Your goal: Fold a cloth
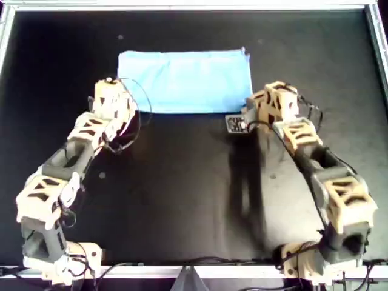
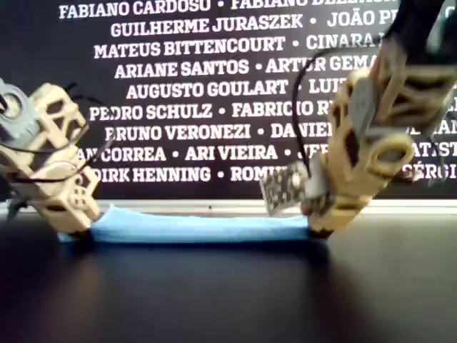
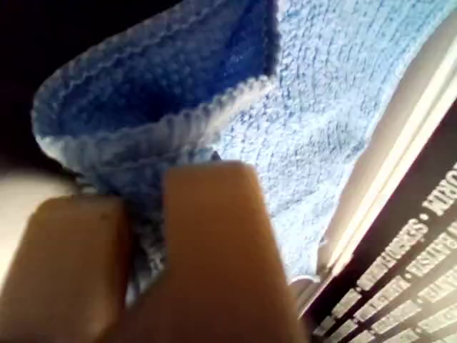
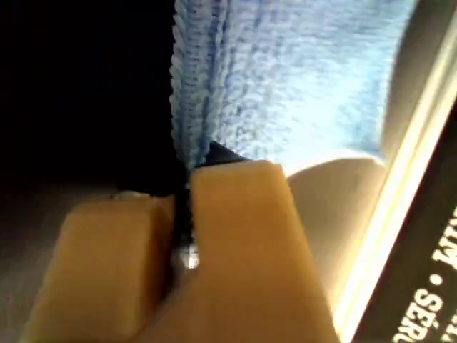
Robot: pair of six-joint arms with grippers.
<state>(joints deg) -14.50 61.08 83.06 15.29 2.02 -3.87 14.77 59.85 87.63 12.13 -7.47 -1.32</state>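
My first gripper (image 3: 146, 207): jaws pinched nearly together on a corner of the cloth (image 1: 185, 79), with doubled layers of fabric bunched between the fingers (image 3: 214, 243). Above the jaws the corner curls open into a loose pocket with stitched hems showing, and the rest of the cloth spreads away beyond the jaws toward a pale rail. My second gripper (image 4: 187, 193): jaws closed tight on a cloth edge, with only a thin seam of fabric showing between the fingers (image 4: 243, 236). The hem runs straight out from the jaw tips, with dark surface on one side of it and flat cloth on the other. Overhead, the cloth lies as a folded light-blue rectangle on the black surface (image 1: 182, 194), with one arm (image 1: 91, 127) at its near corner on the overhead view's left and another arm (image 1: 303, 145) at its near corner on the overhead view's right. In the exterior view the cloth (image 2: 200, 227) is a low flat strip running between the two gripper tips, which sit down at surface level on its ends. A banner (image 2: 178, 89) with white names stands behind.
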